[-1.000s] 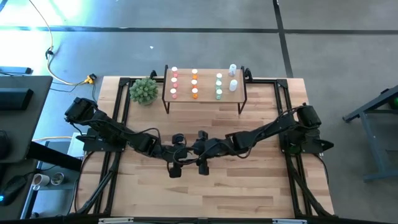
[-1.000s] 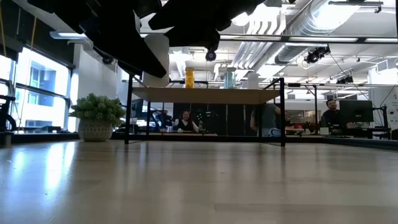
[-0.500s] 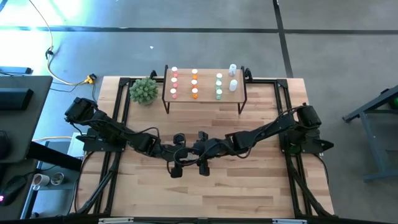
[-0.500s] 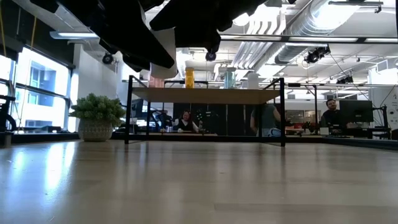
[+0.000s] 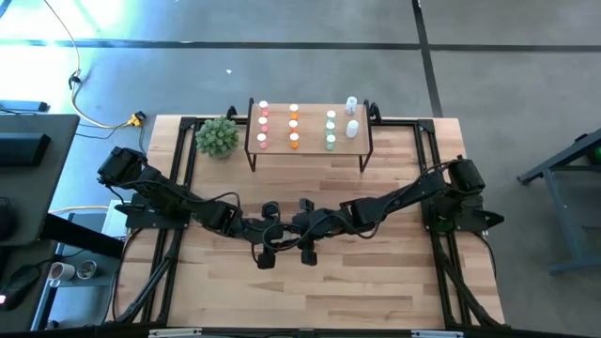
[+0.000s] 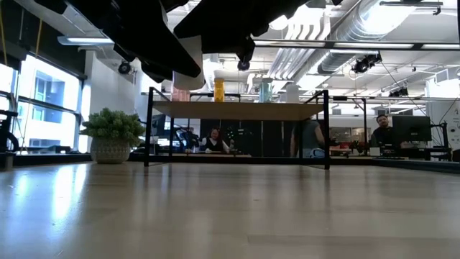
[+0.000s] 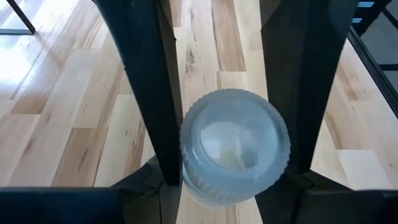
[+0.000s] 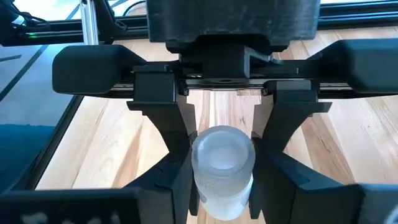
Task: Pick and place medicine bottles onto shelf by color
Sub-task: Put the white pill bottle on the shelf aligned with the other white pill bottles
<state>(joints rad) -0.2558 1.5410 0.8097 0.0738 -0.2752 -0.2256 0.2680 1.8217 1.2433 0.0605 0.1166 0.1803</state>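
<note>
Plank table (image 5: 376, 282), potted plant (image 5: 218, 137) beside shelf (image 5: 360, 145)

On the shelf (image 5: 310, 143) at the far side of the bench (image 5: 376, 282) stand eleven medicine bottles: three pink (image 5: 263, 123), three orange (image 5: 294, 126), three green (image 5: 331, 130) and two white (image 5: 352, 116). A twelfth, clear bottle (image 7: 235, 144) sits between end effector fingers. One potted plant (image 5: 217, 136). Two arms. Three people (image 6: 213, 140) show in the room beyond.
</note>
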